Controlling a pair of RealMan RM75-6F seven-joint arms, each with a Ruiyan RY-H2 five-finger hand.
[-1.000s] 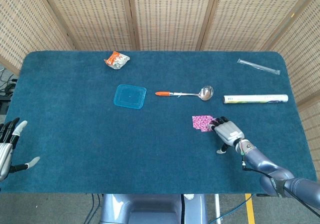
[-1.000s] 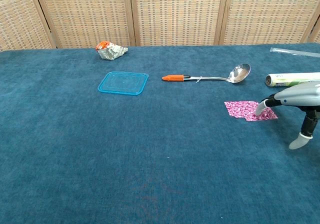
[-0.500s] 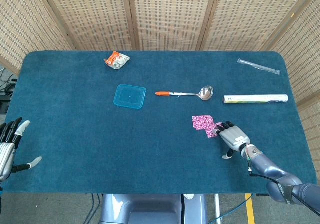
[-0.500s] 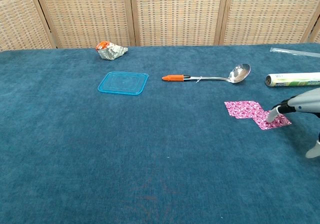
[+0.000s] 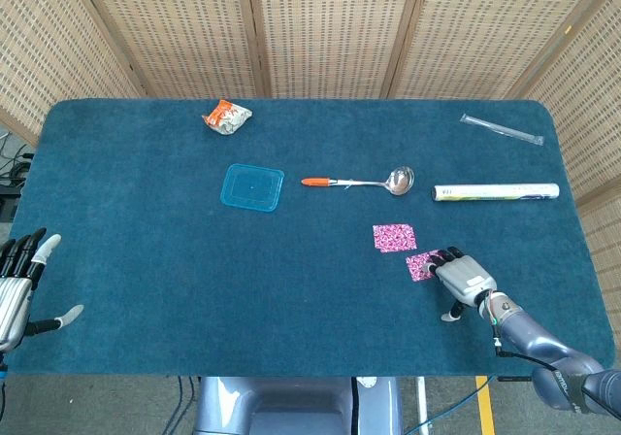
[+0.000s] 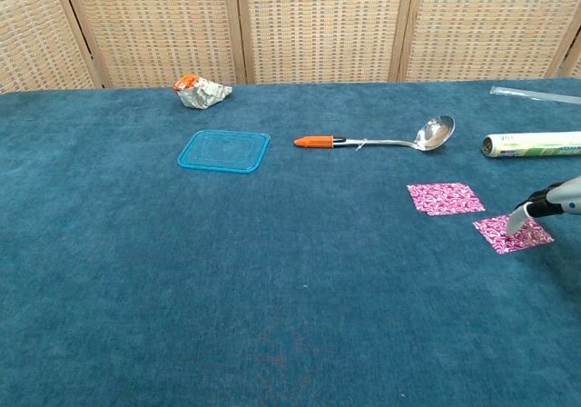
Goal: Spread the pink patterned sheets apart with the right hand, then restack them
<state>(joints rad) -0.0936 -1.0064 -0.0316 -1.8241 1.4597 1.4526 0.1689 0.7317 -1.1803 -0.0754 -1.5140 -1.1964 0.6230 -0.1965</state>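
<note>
Two pink patterned sheets lie flat on the blue table, apart from each other. One sheet [image 5: 394, 238] [image 6: 444, 198] sits just below the ladle. The second sheet [image 5: 423, 265] [image 6: 510, 233] lies nearer the front right, with a narrow gap between them. My right hand [image 5: 464, 278] [image 6: 545, 203] presses its fingertips on the middle of that second sheet, with its fingers spread. My left hand [image 5: 19, 287] hovers over the table's left front edge with fingers apart and holds nothing.
A blue square lid [image 5: 252, 186], a ladle with an orange handle [image 5: 359, 180], a crumpled foil wrapper [image 5: 226, 117], a rolled tube [image 5: 495, 192] and a clear plastic sleeve [image 5: 502, 129] lie on the far half of the table [image 5: 146, 260].
My right hand has dragged the upper sheet toward the front right. The two sheets overlapped before and now lie apart. The left hand has barely moved.
</note>
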